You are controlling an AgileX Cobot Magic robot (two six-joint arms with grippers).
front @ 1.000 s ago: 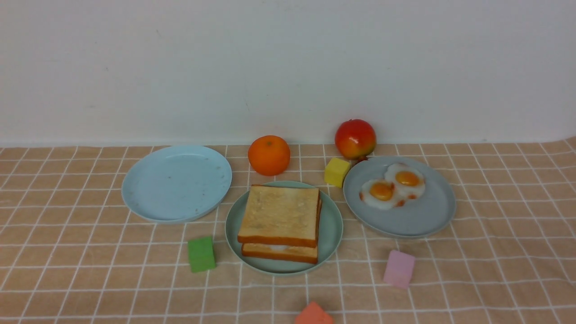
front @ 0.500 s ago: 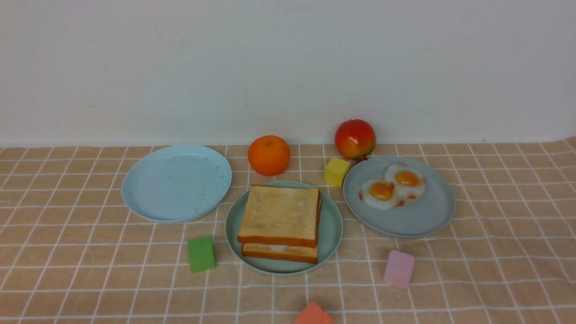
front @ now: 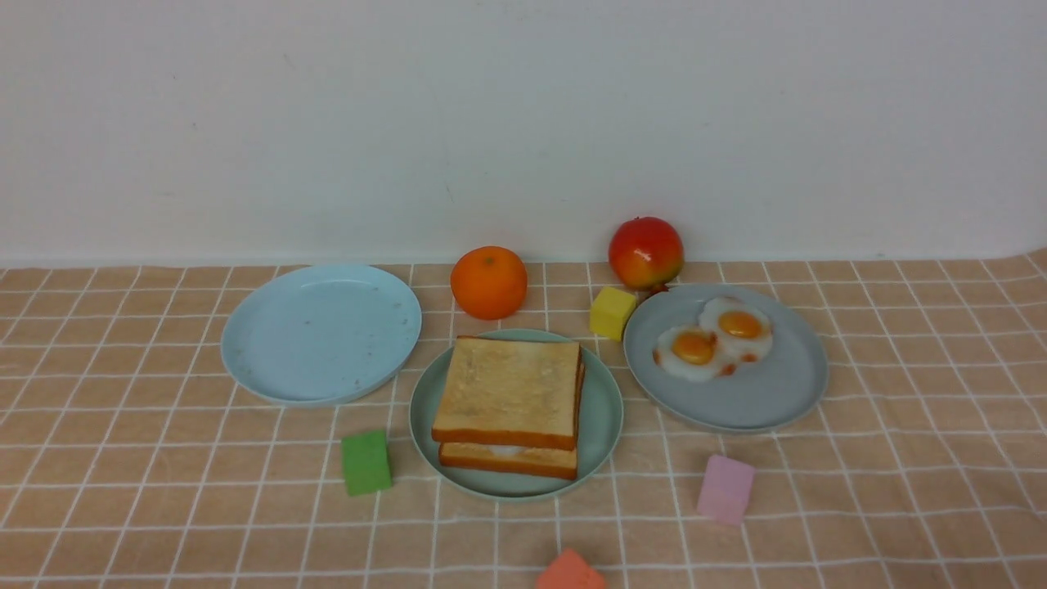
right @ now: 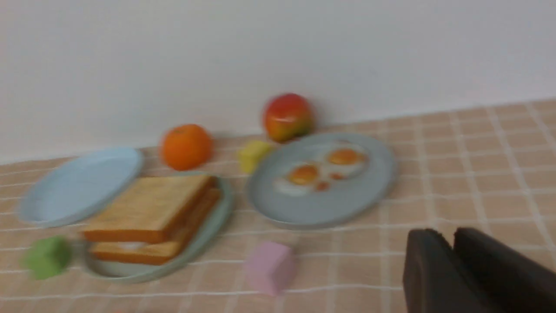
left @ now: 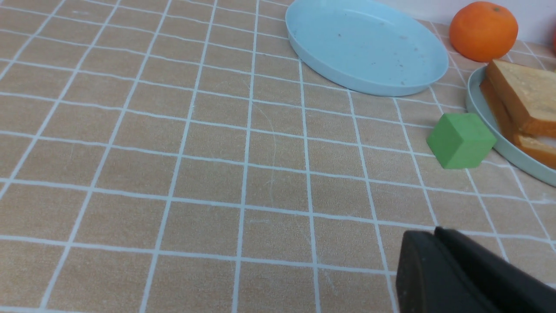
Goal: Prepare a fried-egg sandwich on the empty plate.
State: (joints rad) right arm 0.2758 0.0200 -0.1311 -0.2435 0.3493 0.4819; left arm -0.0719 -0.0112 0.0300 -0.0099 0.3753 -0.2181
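Worktop (front: 123, 491): checked cloth fills the lower half of the front view.
Blue plate (front: 321, 333): left of centre, bare.
Grey plate (front: 740, 401): right of centre, carrying two eggs (front: 713, 339).
Plate (front: 604, 417): lower centre, under the sandwich.
Sandwich (front: 509, 401): two toasts stacked square on the plate, so the build looks finished.
Egg (front: 505, 450): a white sliver shows between the toasts.
Left tool (left: 438, 237): fingers together, holding nothing, low over bare cloth, apart from the plates.
Right tool (right: 451, 245): fingers slightly open, empty, pulled back; its view is blurred.
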